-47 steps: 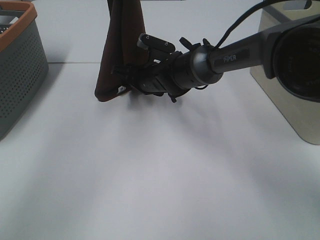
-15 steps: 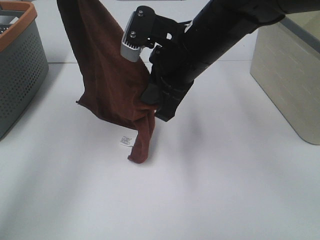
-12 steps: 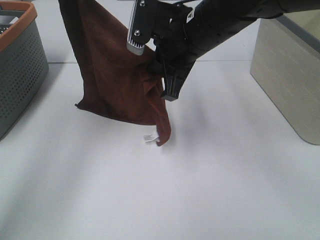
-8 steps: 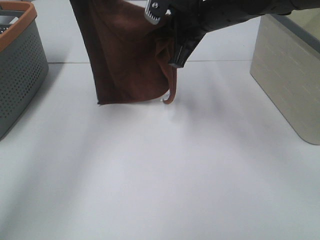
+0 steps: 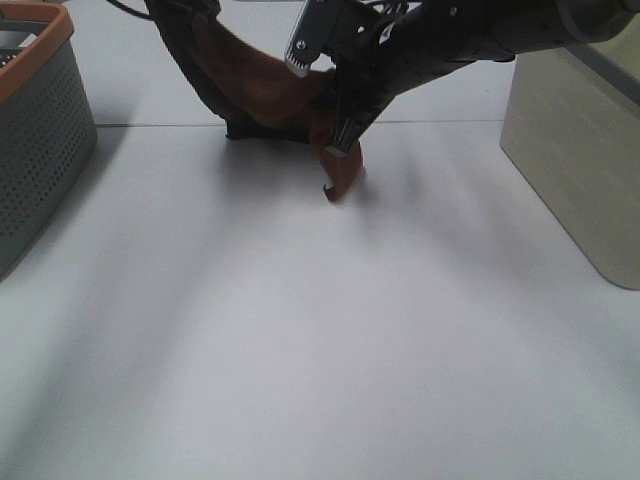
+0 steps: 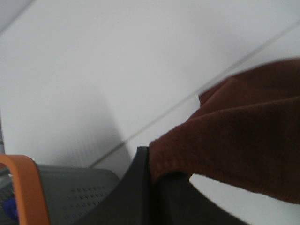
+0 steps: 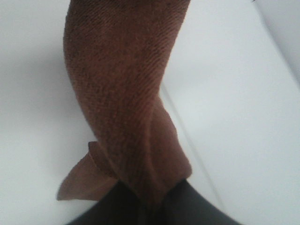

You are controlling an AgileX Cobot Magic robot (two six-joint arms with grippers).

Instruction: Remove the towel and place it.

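Observation:
The towel (image 5: 262, 92) is a dark reddish-brown plush cloth held in the air at the back of the white table, stretched between both grippers. My left gripper (image 5: 180, 12) is shut on its left corner at the top edge of the high view; the left wrist view shows the cloth (image 6: 234, 126) pinched at a dark finger (image 6: 136, 187). My right gripper (image 5: 340, 135) is shut on the right corner, and a short end (image 5: 340, 180) hangs below it. The right wrist view shows the cloth (image 7: 126, 103) running out from between the fingers. The white tag is hidden.
A grey perforated basket with an orange rim (image 5: 40, 130) stands at the left edge; it also shows in the left wrist view (image 6: 28, 187). A beige bin (image 5: 580, 150) stands at the right. The white table (image 5: 320, 350) spreads in front.
My right gripper has lifted the towel up and back. The hanging sheet has drawn into a narrower band between the grippers, and its lower edge has risen off the table.

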